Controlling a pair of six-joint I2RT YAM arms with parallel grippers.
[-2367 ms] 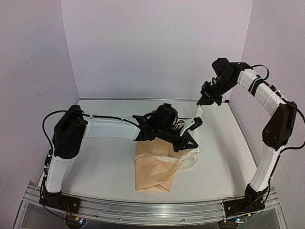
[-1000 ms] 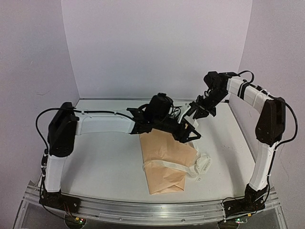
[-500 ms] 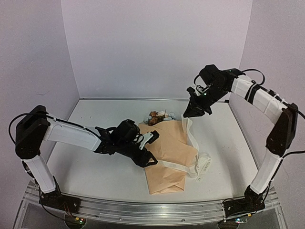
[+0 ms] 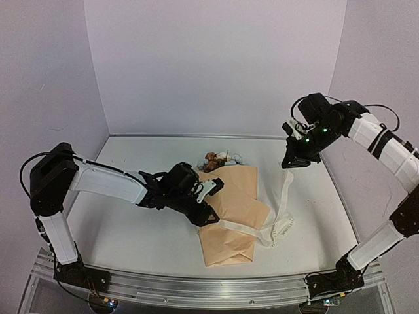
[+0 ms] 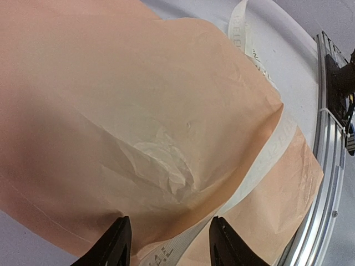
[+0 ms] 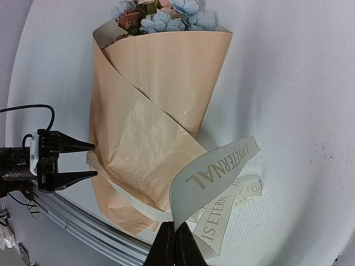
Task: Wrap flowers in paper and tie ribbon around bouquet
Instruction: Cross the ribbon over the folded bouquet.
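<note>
The bouquet lies on the table with its flowers (image 4: 219, 158) (image 6: 161, 15) at the far end. They sit in a cone of peach paper (image 4: 232, 203) (image 5: 138, 111) (image 6: 150, 111). A cream lettered ribbon (image 4: 243, 227) (image 5: 266, 155) (image 6: 216, 172) crosses the cone's lower part, bunches at its right and rises to my right gripper (image 4: 288, 165) (image 6: 173, 244), which is shut on its end. My left gripper (image 4: 208, 214) (image 5: 170, 220) is low at the cone's left edge. It is open, and the paper's edge and the ribbon lie between its fingers.
The white table (image 4: 131, 229) is walled at the back and both sides. A metal rail (image 4: 196, 288) (image 5: 327, 166) runs along the near edge, close behind the cone's narrow end. My left gripper (image 6: 83, 160) also shows in the right wrist view.
My right gripper has swung right, drawing the ribbon out toward the right. My left arm came off the bouquet to its left side and edged toward the paper, its jaws narrowing.
</note>
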